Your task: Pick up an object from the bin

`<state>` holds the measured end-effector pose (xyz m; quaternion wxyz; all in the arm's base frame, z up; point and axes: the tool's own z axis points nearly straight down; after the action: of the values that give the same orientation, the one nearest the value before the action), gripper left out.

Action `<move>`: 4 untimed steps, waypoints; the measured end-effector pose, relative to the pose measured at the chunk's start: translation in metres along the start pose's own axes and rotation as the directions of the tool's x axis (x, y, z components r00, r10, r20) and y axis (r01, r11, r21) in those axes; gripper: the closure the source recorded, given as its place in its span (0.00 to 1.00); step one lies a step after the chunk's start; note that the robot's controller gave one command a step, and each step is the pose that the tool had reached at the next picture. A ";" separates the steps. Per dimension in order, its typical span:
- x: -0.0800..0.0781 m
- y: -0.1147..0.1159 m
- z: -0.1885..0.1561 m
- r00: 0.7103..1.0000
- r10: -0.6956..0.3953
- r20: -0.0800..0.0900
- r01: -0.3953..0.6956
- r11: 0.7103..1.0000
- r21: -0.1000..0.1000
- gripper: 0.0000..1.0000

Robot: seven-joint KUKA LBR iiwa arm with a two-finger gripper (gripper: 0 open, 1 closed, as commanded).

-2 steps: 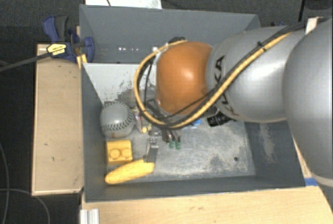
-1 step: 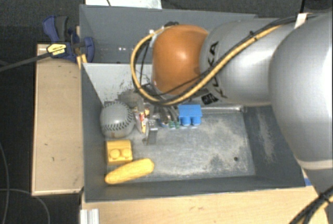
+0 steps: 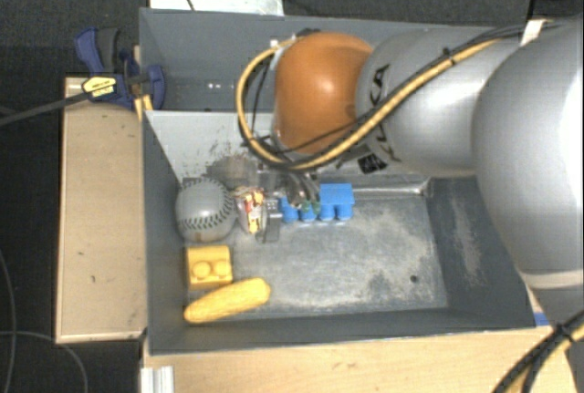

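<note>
My gripper [image 3: 266,220] hangs low in the left half of the bin, under the arm's orange cover. Right beside it, on its left, lies a small red, yellow and white thing [image 3: 249,210], touching or nearly touching the gripper. A grey ribbed ball [image 3: 201,207] rests just left of that. On the gripper's right lies a blue plastic block piece [image 3: 327,202] with small knobs along its lower edge.
A yellow toy brick [image 3: 209,265] and a yellow corn cob [image 3: 226,300] lie in the front left corner. The bin floor to the right and front of the gripper is bare metal. The arm covers the bin's back right.
</note>
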<state>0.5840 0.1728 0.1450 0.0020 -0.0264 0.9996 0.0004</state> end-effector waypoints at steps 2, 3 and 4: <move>-0.009 0.008 0.012 0.998 -0.060 0.001 0.060 0.998 -0.001 0.00; -0.008 -0.006 0.017 0.999 -0.035 -0.002 0.035 0.999 -0.001 0.00; -0.009 -0.008 0.012 1.000 0.015 0.000 -0.015 1.000 0.000 0.00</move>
<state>0.5932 0.1651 0.1335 0.0018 -0.0191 0.9998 0.0005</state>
